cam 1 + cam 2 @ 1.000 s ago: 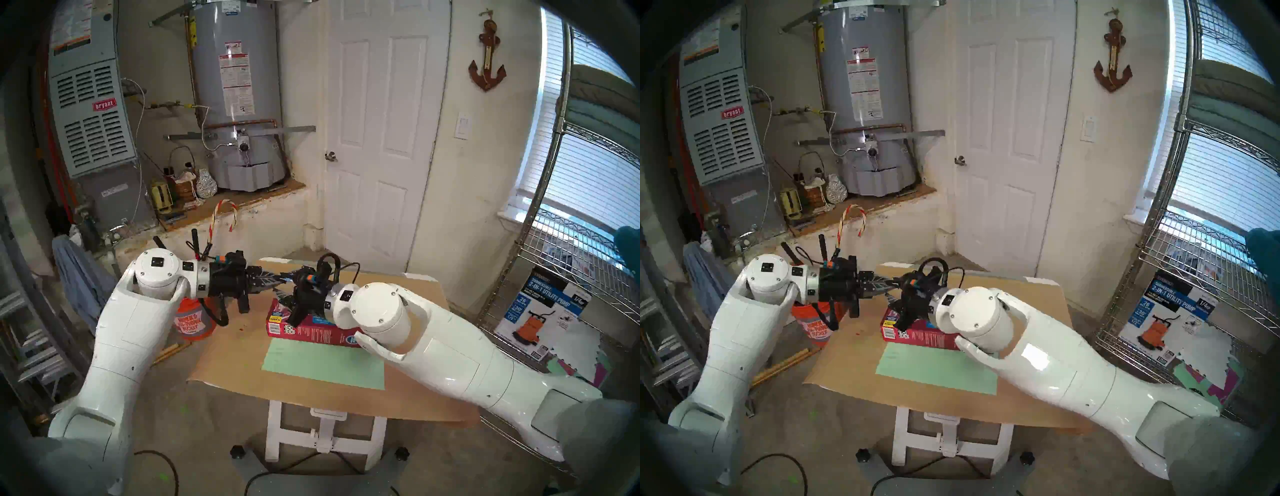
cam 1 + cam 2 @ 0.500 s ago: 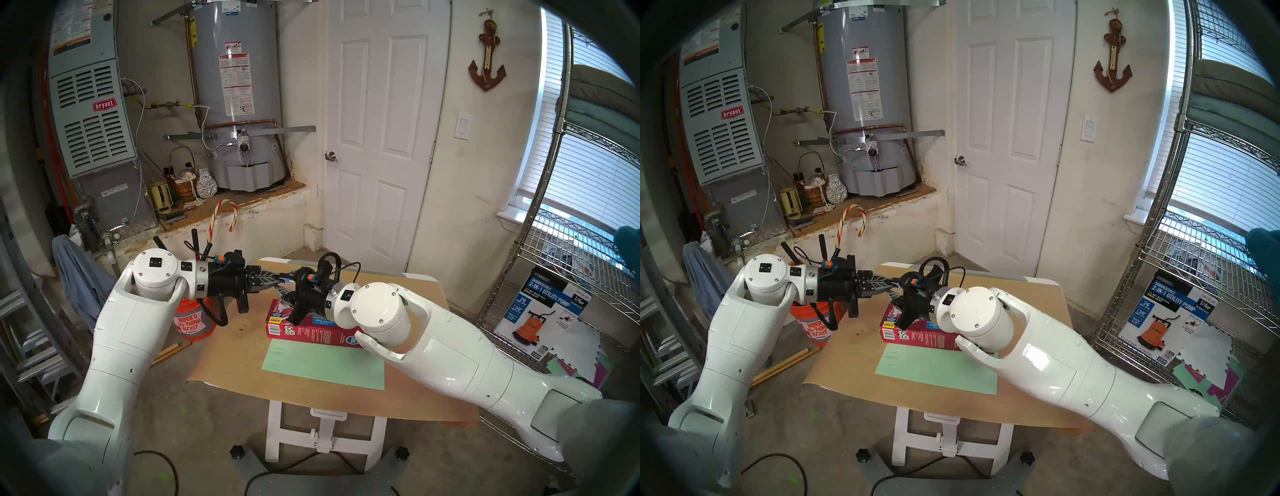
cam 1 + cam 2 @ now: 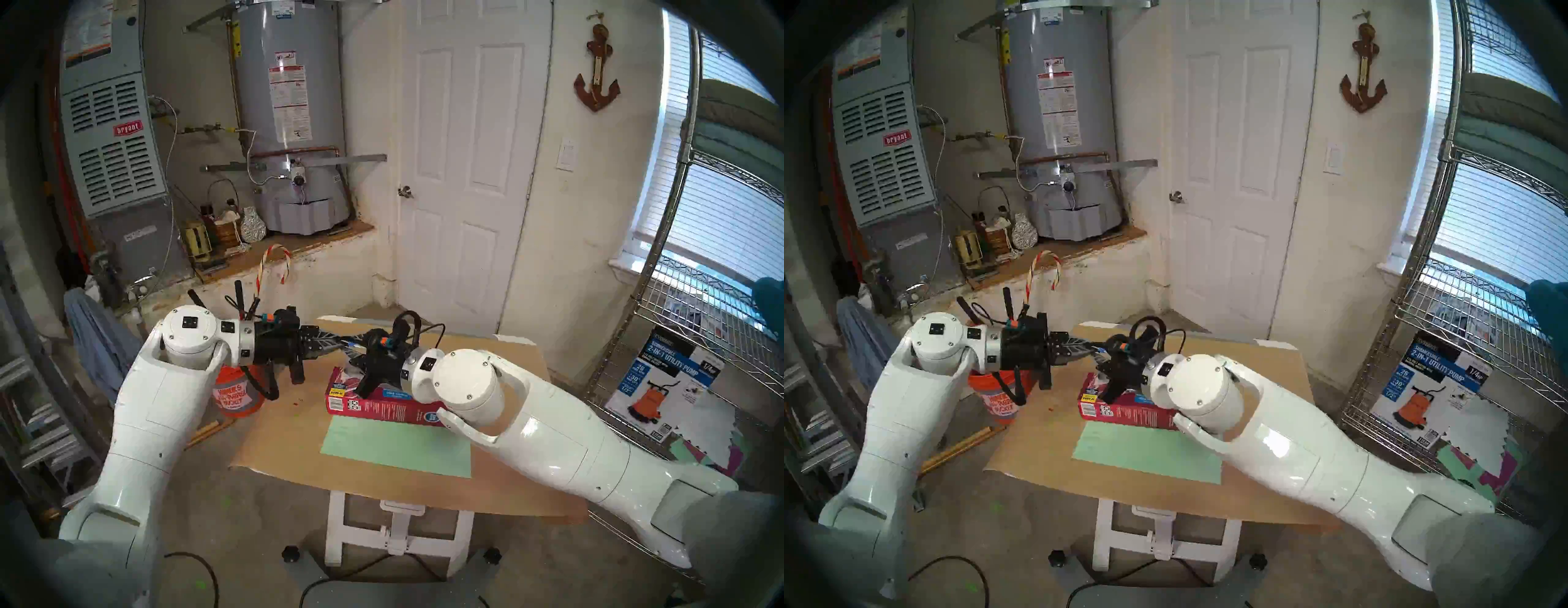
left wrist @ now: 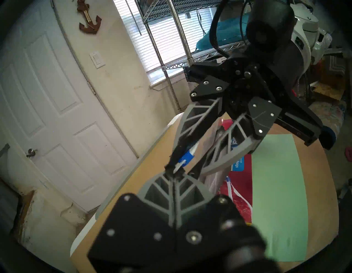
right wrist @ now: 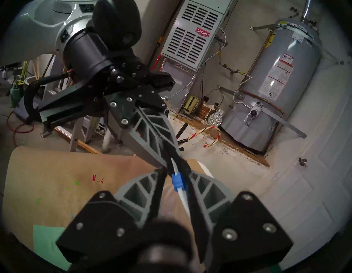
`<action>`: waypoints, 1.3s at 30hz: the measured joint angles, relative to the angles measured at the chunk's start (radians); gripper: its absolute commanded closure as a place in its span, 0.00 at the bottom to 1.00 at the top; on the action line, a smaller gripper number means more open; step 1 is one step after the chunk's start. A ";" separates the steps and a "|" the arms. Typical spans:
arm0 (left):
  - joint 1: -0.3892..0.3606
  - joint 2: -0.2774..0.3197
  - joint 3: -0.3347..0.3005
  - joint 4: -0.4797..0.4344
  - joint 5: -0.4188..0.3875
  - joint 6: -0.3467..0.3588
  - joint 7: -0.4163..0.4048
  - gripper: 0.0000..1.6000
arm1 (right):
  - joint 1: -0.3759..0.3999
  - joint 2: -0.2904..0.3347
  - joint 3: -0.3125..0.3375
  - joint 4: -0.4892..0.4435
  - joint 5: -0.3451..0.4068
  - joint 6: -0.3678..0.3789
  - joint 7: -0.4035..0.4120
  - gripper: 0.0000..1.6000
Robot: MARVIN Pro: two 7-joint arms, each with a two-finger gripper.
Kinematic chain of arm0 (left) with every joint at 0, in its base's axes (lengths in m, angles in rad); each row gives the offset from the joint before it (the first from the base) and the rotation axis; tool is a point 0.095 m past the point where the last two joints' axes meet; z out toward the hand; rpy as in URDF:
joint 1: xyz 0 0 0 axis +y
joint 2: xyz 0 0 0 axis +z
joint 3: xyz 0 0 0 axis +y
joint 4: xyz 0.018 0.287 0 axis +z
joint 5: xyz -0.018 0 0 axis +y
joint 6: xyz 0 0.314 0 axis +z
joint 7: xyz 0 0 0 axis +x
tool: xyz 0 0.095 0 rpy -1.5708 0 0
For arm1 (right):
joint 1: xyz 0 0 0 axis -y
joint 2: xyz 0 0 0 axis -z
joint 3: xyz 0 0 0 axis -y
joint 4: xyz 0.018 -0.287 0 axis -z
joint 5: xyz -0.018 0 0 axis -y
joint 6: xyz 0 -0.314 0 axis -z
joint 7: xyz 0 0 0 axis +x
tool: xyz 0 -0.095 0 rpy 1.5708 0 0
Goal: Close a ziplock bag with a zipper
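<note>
The clear ziplock bag (image 4: 215, 144) hangs above the red box (image 3: 382, 407) at the far side of the table. My left gripper (image 4: 174, 172) is shut on the end of the bag's white zip strip (image 5: 183, 200). The blue zipper slider (image 5: 178, 182) sits on that strip just beyond the left fingertips. My right gripper (image 5: 174, 169) faces the left one tip to tip and straddles the slider (image 4: 187, 158). Its jaws are narrow but still open, with a small gap on one side of the slider. In the head view both grippers (image 3: 343, 339) meet over the box's left end.
A green sheet (image 3: 399, 446) lies on the brown-covered table (image 3: 288, 424) in front of the box. An orange bucket (image 3: 235, 395) stands on the floor under my left wrist. A wire shelf (image 3: 700, 339) is at the right, a door and water heater behind.
The right gripper's jaws have narrowed around the blue slider, and its wrist has shifted slightly to the right. The left gripper has stayed shut on the strip.
</note>
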 measured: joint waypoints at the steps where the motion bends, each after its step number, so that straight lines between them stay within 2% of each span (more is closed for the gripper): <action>1: 0.000 0.000 -0.001 0.000 0.000 0.000 -0.001 1.00 | -0.002 0.000 0.000 0.001 -0.005 -0.006 -0.004 0.63; 11: 0.005 0.000 -0.011 -0.007 -0.001 -0.001 -0.009 1.00 | -0.014 -0.005 0.000 0.015 -0.031 -0.031 -0.028 0.71; 12: 0.005 0.001 -0.012 -0.008 -0.001 -0.001 -0.010 1.00 | -0.015 -0.006 0.000 0.016 -0.033 -0.032 -0.030 0.77; 13: 0.006 0.001 -0.013 -0.008 -0.001 -0.001 -0.011 1.00 | -0.016 -0.007 0.000 0.016 -0.034 -0.033 -0.031 0.99; 14: 0.006 0.001 -0.014 -0.009 -0.001 -0.001 -0.012 1.00 | -0.016 -0.007 0.000 0.016 -0.035 -0.034 -0.031 1.00; 39: 0.044 -0.017 -0.043 -0.022 -0.016 -0.023 -0.018 1.00 | -0.030 0.016 0.000 0.011 -0.061 -0.071 -0.014 1.00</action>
